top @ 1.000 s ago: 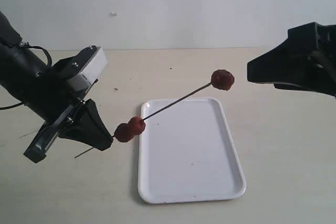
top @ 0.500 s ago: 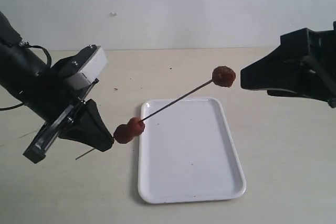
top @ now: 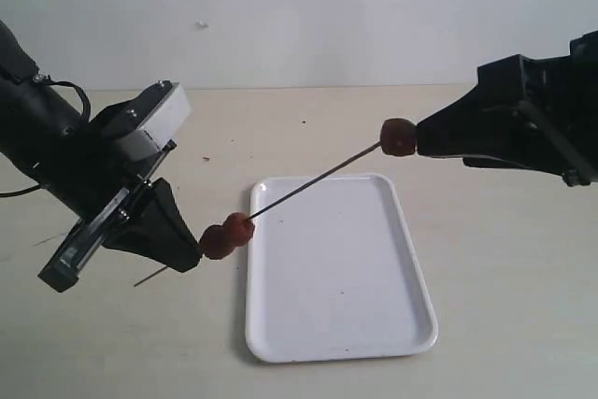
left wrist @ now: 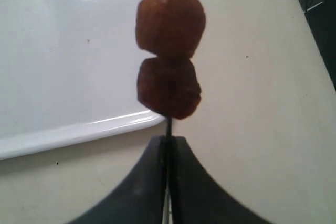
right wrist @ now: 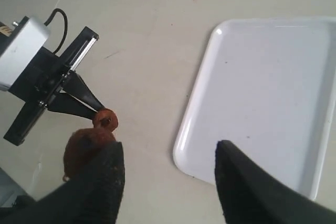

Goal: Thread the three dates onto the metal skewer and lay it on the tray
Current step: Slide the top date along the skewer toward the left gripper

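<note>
beside the white plastic tray (top: 336,310), left gripper (top: 198,251) pinches thin grey metal skewer (top: 308,185) bearing three wrinkled reddish-brown dates (top: 239,227); right gripper (right wrist: 167,146): jaws apart.

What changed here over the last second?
The right fingers, open, slid leftward in the exterior view, up to the date on the skewer's far end; nothing grasped yet. The left fingers stay shut on the skewer, two dates near them. The tray hasn't moved.
</note>
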Robot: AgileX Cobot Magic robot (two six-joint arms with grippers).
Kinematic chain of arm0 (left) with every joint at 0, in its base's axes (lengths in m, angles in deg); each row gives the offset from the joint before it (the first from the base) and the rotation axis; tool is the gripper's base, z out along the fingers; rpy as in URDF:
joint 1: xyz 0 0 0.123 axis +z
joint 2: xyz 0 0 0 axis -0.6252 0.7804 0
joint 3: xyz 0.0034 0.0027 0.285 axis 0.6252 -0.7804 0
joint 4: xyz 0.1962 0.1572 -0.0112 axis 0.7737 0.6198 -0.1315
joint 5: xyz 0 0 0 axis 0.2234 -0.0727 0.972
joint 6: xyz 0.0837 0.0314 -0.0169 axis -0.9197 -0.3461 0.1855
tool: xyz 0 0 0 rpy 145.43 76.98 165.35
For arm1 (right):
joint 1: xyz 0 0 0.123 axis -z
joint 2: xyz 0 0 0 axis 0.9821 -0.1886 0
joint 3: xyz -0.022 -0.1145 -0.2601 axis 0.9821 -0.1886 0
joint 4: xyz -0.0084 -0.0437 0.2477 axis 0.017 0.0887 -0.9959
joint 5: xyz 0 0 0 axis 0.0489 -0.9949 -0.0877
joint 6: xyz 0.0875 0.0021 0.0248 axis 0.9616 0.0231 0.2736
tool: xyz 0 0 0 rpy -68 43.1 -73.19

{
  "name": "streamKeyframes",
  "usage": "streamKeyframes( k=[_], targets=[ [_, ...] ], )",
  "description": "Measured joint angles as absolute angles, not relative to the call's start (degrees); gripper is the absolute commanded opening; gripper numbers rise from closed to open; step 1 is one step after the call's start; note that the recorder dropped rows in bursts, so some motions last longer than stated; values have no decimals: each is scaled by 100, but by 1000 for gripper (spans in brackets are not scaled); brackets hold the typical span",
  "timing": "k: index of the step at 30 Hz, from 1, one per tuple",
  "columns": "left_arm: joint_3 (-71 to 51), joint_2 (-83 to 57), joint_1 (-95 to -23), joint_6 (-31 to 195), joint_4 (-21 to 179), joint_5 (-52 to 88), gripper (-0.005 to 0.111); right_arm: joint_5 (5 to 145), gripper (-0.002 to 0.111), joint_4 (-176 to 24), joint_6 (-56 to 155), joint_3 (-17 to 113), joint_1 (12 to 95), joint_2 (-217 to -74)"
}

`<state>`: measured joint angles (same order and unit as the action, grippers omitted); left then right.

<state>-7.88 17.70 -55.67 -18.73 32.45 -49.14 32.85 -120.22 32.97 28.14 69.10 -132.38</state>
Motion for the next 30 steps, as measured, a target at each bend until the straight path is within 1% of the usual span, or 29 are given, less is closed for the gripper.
streamKeyframes(
  k=[23, 30],
  targets=[
    [-788, 1770, -5567, -1784, 3385, -4997, 0, 3153, 51, -12538, 2480, 2814, 6910, -13480],
    [-788, 1770, -5567, -1784, 3330, -5020, 0, 2955, 51, -12523, 2303, 3089, 6910, -13507]
  ],
)
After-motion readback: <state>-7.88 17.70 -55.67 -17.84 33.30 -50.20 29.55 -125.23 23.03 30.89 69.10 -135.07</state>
